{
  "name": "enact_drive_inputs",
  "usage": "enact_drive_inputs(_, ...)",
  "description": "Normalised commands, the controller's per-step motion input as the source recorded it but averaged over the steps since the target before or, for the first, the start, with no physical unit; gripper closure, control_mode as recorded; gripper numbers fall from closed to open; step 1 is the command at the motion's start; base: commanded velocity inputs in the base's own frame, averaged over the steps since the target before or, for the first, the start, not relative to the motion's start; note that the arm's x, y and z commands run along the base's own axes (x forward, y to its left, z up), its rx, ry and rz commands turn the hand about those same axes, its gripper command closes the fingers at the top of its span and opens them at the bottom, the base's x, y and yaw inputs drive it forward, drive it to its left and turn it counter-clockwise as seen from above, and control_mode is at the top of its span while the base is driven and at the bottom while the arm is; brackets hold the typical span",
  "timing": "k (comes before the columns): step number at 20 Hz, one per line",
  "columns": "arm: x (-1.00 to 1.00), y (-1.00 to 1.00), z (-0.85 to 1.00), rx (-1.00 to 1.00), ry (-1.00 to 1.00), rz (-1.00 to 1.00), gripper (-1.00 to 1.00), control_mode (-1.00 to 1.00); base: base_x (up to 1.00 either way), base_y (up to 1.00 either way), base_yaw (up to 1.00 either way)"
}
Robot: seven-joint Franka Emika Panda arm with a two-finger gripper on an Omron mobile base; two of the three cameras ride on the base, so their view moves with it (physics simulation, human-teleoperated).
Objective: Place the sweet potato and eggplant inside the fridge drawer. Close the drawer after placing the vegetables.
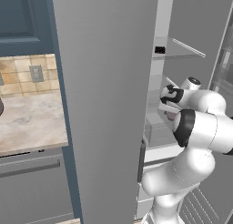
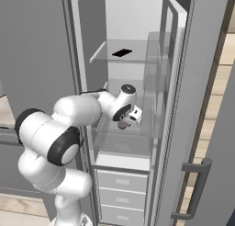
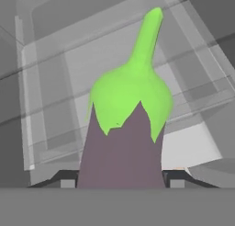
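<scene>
The eggplant, dull purple with a bright green cap and stem, is held between my fingertips. My gripper is shut on it. In the right base view the gripper reaches into the open fridge. It holds the eggplant just above the clear fridge drawer. The drawer's see-through walls lie beneath the eggplant in the hand view. From the left base view, the gripper and the eggplant are at the fridge's middle height. The sweet potato is out of view.
The fridge door stands open on the right, its handle low. A glass shelf above carries a small black item. Opaque grey drawers sit under the clear one. A tall grey panel separates the fridge from a counter.
</scene>
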Motion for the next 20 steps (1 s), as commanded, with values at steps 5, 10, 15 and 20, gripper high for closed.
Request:
enact_drive_inputs(5, -0.08, 0.05, -0.44, 0.0, 0.0, 0.05, 1.0, -1.0, 0.0, 0.0, 0.0)
enact_drive_inputs(10, -0.25, 0.06, -0.48, 0.0, 0.0, 0.06, 1.0, -1.0, 0.0, 0.0, 0.0)
enact_drive_inputs(15, -0.53, 0.04, -0.47, 0.0, 0.0, 0.07, 1.0, -1.0, 0.0, 0.0, 0.0)
enact_drive_inputs(20, -0.84, 0.0, -0.12, 0.0, 0.0, 0.04, 1.0, -1.0, 0.0, 0.0, 0.0)
